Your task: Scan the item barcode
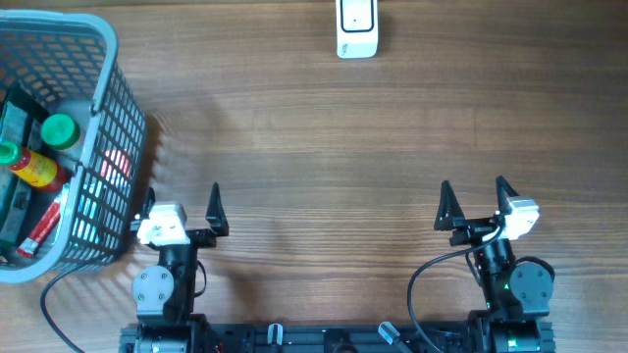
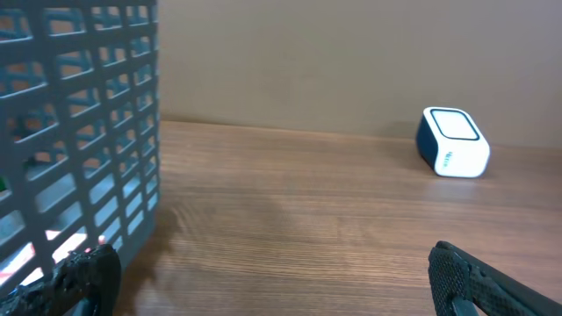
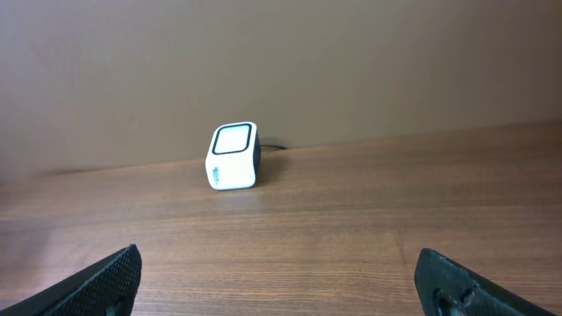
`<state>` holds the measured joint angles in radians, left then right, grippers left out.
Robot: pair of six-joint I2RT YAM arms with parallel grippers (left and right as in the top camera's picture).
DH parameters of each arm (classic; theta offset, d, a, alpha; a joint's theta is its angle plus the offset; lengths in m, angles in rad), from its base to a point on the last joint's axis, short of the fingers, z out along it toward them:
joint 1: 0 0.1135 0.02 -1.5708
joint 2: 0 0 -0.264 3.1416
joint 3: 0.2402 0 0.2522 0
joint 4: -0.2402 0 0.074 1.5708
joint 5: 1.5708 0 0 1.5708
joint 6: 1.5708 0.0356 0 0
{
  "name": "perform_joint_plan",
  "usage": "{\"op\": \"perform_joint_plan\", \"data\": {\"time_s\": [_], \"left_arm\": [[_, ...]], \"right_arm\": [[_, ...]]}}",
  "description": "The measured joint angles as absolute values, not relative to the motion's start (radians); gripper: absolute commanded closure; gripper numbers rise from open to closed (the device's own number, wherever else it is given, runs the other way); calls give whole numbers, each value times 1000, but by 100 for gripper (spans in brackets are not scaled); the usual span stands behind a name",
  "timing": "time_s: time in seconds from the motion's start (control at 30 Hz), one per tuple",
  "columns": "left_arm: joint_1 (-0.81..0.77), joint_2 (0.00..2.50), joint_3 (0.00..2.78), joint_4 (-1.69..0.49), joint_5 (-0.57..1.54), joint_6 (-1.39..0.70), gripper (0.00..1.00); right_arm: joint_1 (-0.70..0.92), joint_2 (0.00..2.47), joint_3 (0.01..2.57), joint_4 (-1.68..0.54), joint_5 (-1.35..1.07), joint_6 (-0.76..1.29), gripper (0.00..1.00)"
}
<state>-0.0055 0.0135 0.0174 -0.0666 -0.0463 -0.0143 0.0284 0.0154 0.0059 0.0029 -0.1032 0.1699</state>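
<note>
Though illegible, small dark mark low on white scanner front.

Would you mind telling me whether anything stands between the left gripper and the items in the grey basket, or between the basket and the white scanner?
The side wall of the grey plastic lattice basket stands between the open left gripper and the bottles inside. Nothing visible lies between that basket and the white box-shaped scanner.

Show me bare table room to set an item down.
Free: the wide middle of the table, between the scanner at the far edge and the left gripper and right gripper. Crowded: far left, the packed basket beside the left gripper.
</note>
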Motion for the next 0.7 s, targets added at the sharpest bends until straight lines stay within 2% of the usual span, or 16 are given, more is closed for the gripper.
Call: {"op": "perform_joint_plan", "data": {"time_s": [0.3, 0.37, 0.4, 0.53, 0.7], "left_arm": [[-6, 14, 17, -60, -85, -21, 0], [-6, 14, 16, -44, -38, -22, 0], [-6, 14, 14, 5, 69, -24, 0], [-7, 14, 18, 118, 270, -37, 0], [-7, 14, 62, 121, 377, -67, 0]], "right_arm": [[28, 15, 6, 3, -103, 170, 0], [28, 15, 6, 3, -103, 170, 0], [28, 15, 6, 3, -103, 170, 0], [28, 15, 6, 3, -103, 170, 0], [28, 15, 6, 3, -103, 170, 0]]}}
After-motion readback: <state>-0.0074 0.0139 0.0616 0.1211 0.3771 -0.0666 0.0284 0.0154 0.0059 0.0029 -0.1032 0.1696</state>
